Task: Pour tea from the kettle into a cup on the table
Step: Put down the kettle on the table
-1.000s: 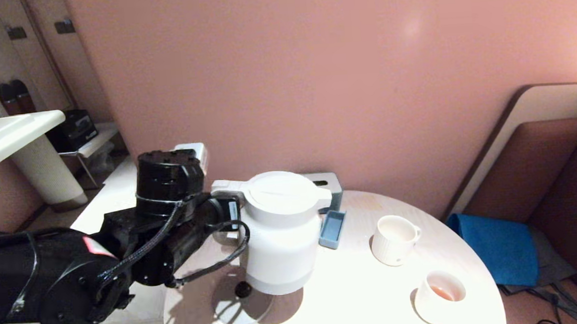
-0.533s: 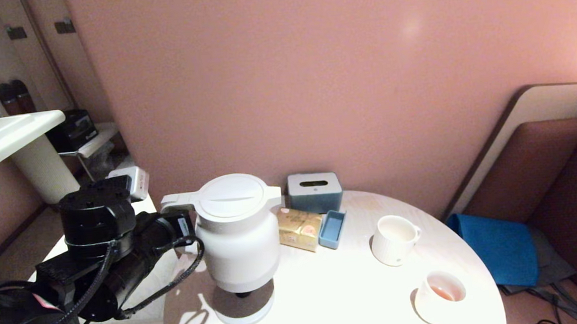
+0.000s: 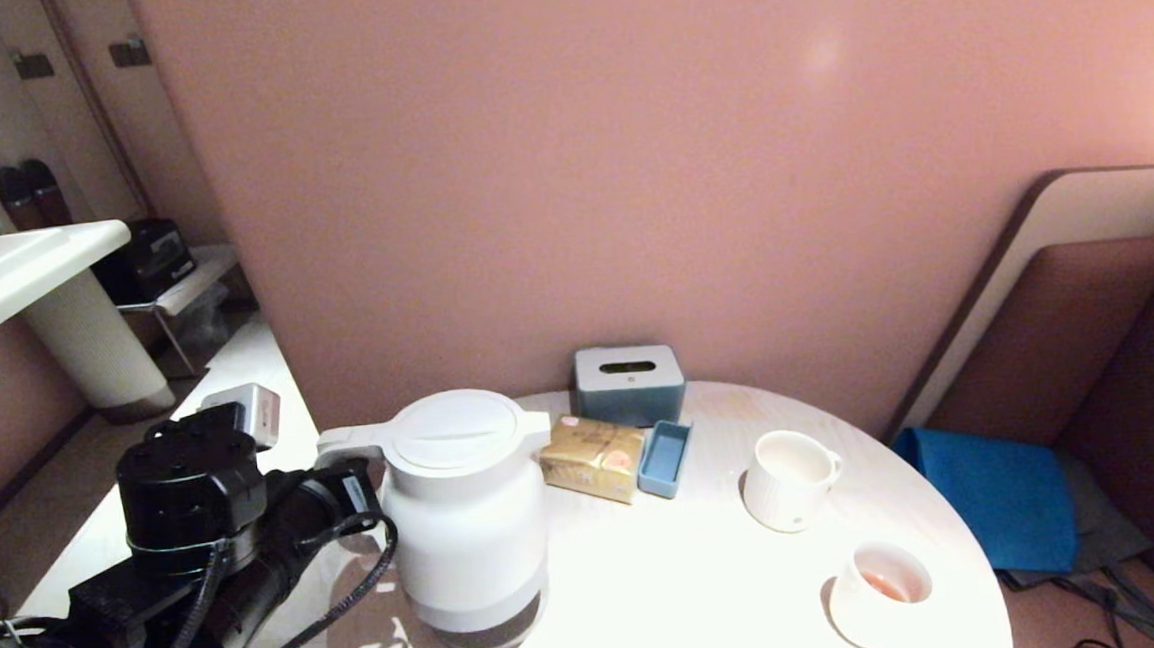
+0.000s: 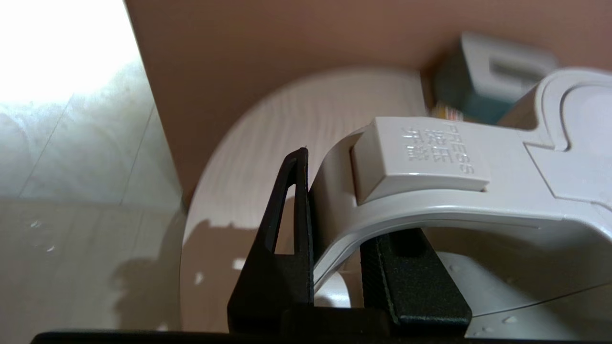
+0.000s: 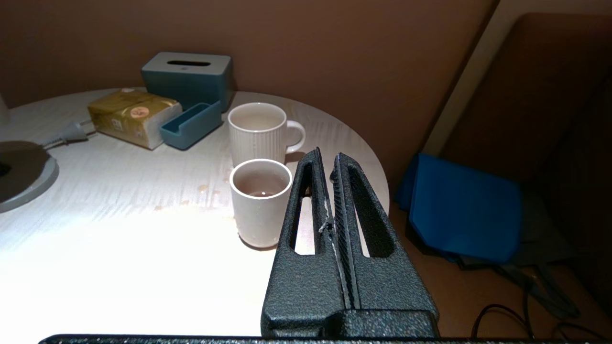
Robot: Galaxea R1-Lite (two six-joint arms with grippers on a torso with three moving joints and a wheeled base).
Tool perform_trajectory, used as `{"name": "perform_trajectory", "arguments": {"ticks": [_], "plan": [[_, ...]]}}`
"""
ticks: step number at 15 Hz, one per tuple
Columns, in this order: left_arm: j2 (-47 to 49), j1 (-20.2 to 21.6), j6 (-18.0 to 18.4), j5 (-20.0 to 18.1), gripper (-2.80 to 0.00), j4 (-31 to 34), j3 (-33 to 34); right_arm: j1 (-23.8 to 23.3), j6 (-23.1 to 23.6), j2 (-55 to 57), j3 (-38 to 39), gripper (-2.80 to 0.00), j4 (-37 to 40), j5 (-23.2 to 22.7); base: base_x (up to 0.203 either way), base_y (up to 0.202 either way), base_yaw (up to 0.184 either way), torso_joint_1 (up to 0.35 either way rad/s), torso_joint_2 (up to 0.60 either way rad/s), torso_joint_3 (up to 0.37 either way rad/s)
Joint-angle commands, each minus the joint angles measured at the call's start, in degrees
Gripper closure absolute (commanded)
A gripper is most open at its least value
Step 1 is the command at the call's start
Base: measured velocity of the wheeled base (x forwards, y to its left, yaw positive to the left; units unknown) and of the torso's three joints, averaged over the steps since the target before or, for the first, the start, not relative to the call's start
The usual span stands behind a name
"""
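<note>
Left gripper (image 4: 334,248) clamped on kettle (image 3: 464,516) handle, at table's (image 3: 714,596) nine o'clock over the power base. Best lowered level, square onto base. Cup (image 3: 879,594) with tea (image 3: 886,586) at four o'clock. Ribbed mug (image 3: 789,479) apart; tissue pack (image 3: 593,458), blue tray (image 3: 663,459) side by side. Right gripper (image 5: 330,191) shut, idle beside cup.

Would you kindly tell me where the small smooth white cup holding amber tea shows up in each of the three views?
Head view: small smooth white cup at lower right, near the table's front edge.
Left wrist view: not in it.
Right wrist view: at centre, just beside the shut right tool.
Shared landmark: the ribbed white mug with a handle stands just behind it.
</note>
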State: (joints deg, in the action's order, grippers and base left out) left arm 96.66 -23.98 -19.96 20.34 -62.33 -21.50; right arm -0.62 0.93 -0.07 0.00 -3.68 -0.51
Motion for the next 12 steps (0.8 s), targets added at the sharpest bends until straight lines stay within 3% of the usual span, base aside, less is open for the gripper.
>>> {"name": "perform_trajectory", "arguments": {"ticks": [1, 6, 12], "plan": [[3.9, -0.1, -0.2, 0.0, 0.00, -3.2, 1.1, 0.0, 0.0, 0.1, 0.0, 0.00, 0.0, 0.0, 0.000, 0.000, 0.000, 0.000, 0.00, 0.000], [13.3, 0.0, -0.1, 0.3, 0.00, -16.8, 3.0, 0.0, 0.0, 0.1, 0.0, 0.00, 0.0, 0.0, 0.000, 0.000, 0.000, 0.000, 0.00, 0.000], [17.9, 0.7, -0.3, 0.2, 0.00, -20.2, 4.1, 0.0, 0.0, 0.1, 0.0, 0.00, -0.1, 0.0, 0.000, 0.000, 0.000, 0.000, 0.00, 0.000]]}}
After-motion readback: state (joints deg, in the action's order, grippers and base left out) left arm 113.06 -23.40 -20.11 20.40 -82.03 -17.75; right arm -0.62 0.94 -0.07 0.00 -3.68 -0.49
